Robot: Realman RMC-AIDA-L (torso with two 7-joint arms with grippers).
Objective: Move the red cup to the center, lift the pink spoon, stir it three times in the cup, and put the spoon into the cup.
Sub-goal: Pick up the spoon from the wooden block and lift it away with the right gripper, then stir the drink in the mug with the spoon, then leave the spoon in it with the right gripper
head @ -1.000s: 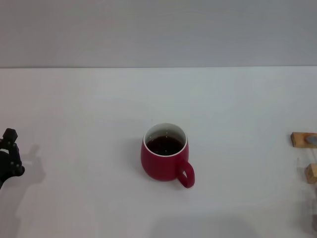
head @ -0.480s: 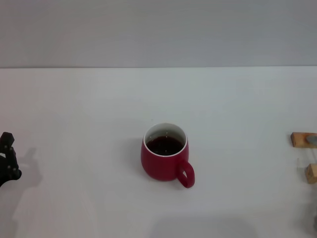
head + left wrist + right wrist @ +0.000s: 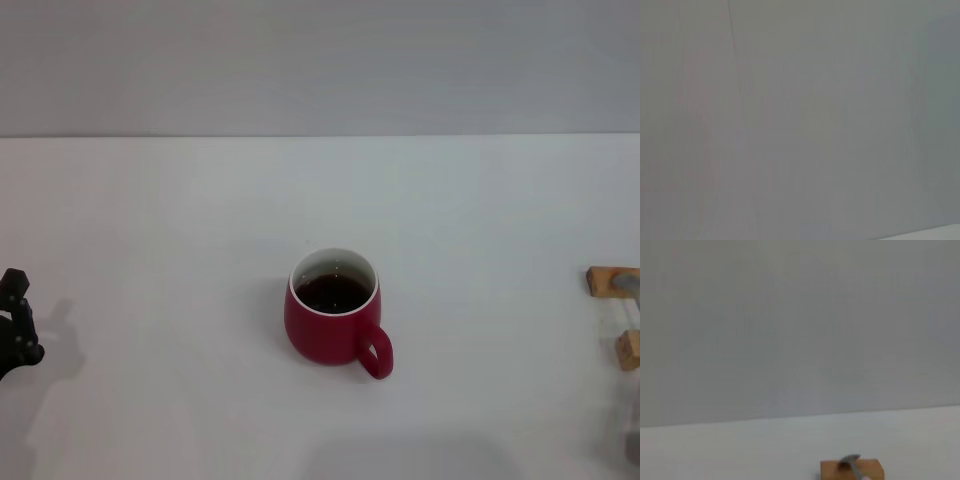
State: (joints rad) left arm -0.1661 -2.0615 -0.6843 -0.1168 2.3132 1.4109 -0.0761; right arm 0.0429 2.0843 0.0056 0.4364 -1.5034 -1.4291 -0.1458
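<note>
Dark-red, the red cup [image 3: 334,308] is seen at the table's [image 3: 180,220] centre, its handle turned toward five o'clock. The left gripper [image 3: 14,322] is glimpsed at nine o'clock, its opening impossible to judge. Wooden blocks [image 3: 608,281] are found at three o'clock.

The red cup [image 3: 333,318] is dark red on its outer wall and loop handle, with a white rim and white inner wall, and holds a dark, nearly black-red liquid. It stands on a plain white table [image 3: 180,220] without pattern, backed by a plain pale grey wall [image 3: 320,60]. At the right edge are two tan wooden blocks [image 3: 606,281], the farther one bearing a grey, metal-coloured piece [image 3: 852,463] in the right wrist view, and the left gripper [image 3: 16,322] at the left edge is black.
</note>
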